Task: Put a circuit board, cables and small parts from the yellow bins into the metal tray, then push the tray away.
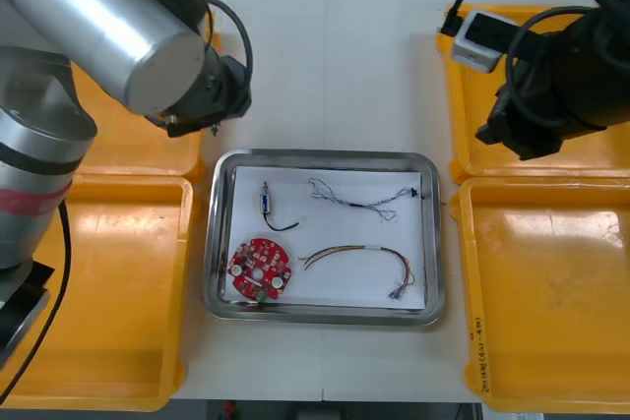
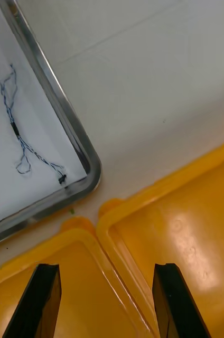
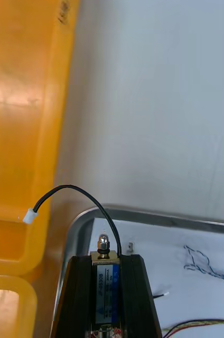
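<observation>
Black left fingers [image 3: 80,296] are clamping a small metal part [image 3: 104,275] beside a corner of the metal tray [image 3: 143,215]; right fingers [image 2: 40,301] are hovering apart over yellow bins [image 2: 196,237].

My left gripper [image 3: 105,257] hangs at ten o'clock, pinched on a small metal part [image 3: 106,277] — right gripper [image 2: 106,268] at two o'clock, fingers spread.
</observation>
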`<action>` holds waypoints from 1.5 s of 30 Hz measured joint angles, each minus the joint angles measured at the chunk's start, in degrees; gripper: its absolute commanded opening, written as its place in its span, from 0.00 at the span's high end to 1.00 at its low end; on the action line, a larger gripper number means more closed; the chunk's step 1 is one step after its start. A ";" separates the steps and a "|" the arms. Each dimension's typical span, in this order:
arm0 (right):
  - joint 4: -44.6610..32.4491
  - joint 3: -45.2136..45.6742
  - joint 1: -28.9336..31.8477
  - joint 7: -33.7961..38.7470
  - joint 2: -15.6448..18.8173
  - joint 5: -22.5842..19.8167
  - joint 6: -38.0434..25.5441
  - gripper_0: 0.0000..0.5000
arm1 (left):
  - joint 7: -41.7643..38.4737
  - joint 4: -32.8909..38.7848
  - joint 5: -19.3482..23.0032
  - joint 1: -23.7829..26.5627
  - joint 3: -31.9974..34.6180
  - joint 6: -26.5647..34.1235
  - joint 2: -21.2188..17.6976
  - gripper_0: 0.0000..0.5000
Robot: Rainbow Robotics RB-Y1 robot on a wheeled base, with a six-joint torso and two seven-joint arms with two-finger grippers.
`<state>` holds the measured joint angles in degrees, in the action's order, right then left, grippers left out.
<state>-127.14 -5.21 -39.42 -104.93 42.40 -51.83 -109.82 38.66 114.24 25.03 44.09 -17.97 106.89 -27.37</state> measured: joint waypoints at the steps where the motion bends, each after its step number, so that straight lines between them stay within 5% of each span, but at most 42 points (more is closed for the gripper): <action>1: -0.39 1.43 1.13 0.05 0.41 -0.06 0.00 0.00 | 0.00 0.00 -0.05 0.00 -1.05 -0.02 0.35 1.00; 12: -0.83 14.32 10.92 2.36 2.15 -0.16 -0.01 0.00 | -0.02 -0.91 -2.32 -0.02 -11.60 -2.06 3.32 1.00; 26: -0.92 27.49 23.47 4.09 2.10 -0.16 -0.01 0.00 | -0.49 -13.62 -6.09 -0.03 -19.58 -10.01 7.02 1.00; 35: -2.46 31.79 29.12 5.88 -0.86 3.59 -0.01 0.00 | -0.76 -17.25 -7.44 -0.03 -23.18 -12.77 7.54 0.99; 37: -3.11 32.09 29.96 6.81 -2.51 5.27 -0.01 0.00 | -0.76 -17.26 -7.44 -0.03 -23.30 -12.83 7.54 0.75; 39: -3.41 32.23 30.65 7.24 -4.33 6.84 -0.01 0.00 | -0.76 -17.27 -7.44 -0.03 -23.31 -12.88 7.54 0.09; 40: -3.43 32.28 30.90 7.25 -5.23 7.53 -0.01 0.00 | -0.76 -17.27 -7.44 -0.03 -23.31 -12.89 7.55 0.00; 45: -3.61 32.29 31.61 7.64 -9.67 11.65 -0.01 0.00 | -0.77 -17.27 -7.44 -0.03 -23.31 -12.93 7.55 0.00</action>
<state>-130.75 27.08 -7.81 -97.29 32.73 -40.18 -109.83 37.89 96.97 17.59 44.06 -41.28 93.96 -19.83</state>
